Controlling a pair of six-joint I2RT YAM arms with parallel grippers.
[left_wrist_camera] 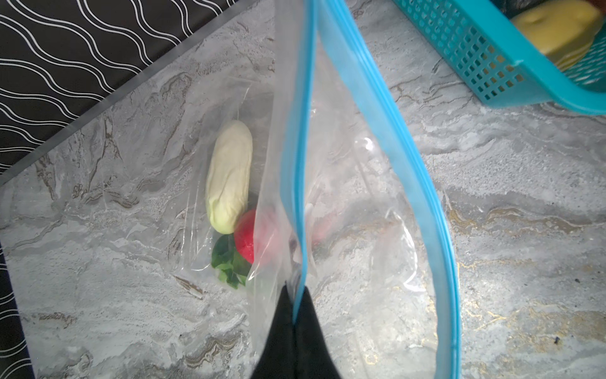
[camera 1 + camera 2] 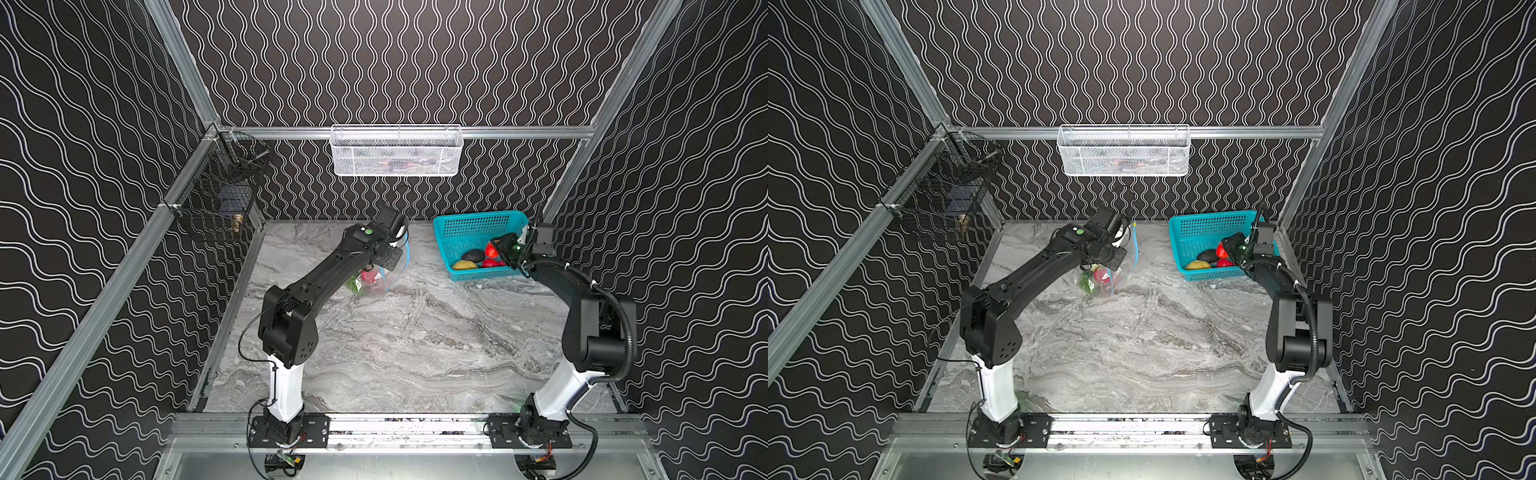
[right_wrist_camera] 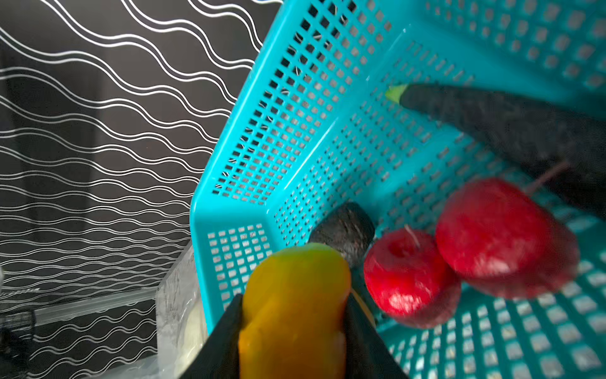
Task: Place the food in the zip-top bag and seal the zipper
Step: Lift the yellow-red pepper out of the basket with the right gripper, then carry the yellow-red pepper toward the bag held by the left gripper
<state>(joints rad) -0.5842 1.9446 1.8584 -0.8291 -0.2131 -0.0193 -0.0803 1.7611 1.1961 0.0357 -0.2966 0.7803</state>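
Zip-top bag at eleven o'clock on the bench: my left hand is pinched tight on its zipper, holding the mouth open, white oblong vegetable and red fruit inside. Farther, at one o'clock, my right hand is clamped on a yellow-orange fruit in the teal basket. Held by one lip, that mouth is narrow; I fear the fruit clips it and rolls off.

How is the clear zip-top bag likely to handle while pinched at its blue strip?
Probably floppy: the zip-top bag sags from the left gripper, its zipper bowed into a loop. Likely bottom-heavy, since the white oblong piece and a red fruit lie low inside. The thin film looks slick, so it might slip.
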